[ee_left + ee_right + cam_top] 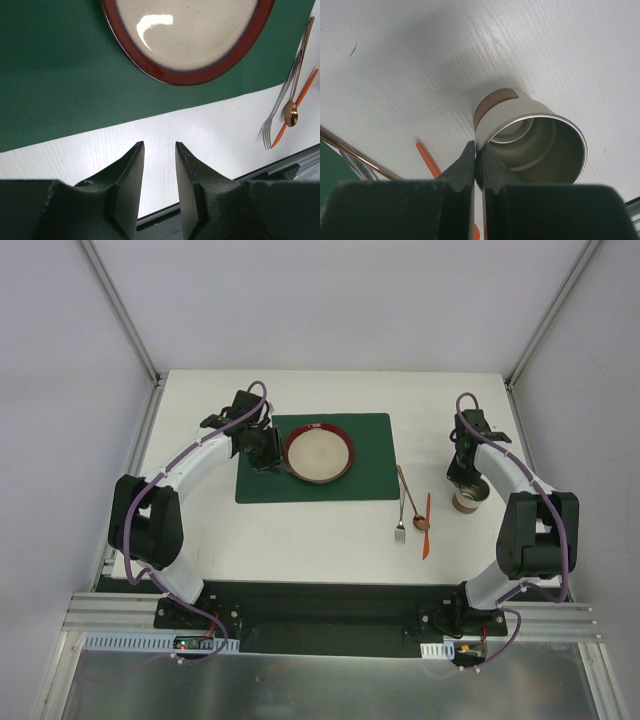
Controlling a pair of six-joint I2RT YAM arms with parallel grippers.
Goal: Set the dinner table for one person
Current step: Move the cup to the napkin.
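The dinner table (330,540) is a white tabletop. A red-rimmed cream plate (318,453) sits on a dark green placemat (370,480). My left gripper (268,455) is open and empty, raised above the table at the plate's left edge; in the left wrist view the gripper (160,147) is over bare table (210,125), with the plate (190,30) and placemat (60,75) beyond it. My right gripper (462,485) is shut on the rim of a metal cup (471,498) with a brown base. In the right wrist view the gripper (477,150) has one finger inside the cup (535,145) and one outside.
A fork (401,530), a copper spoon (415,510) and an orange-handled utensil (426,530) lie on the table between the placemat and the cup; they also show in the left wrist view, the fork (277,112) beside the spoon (291,112). Aluminium frame posts stand at the table's far corners.
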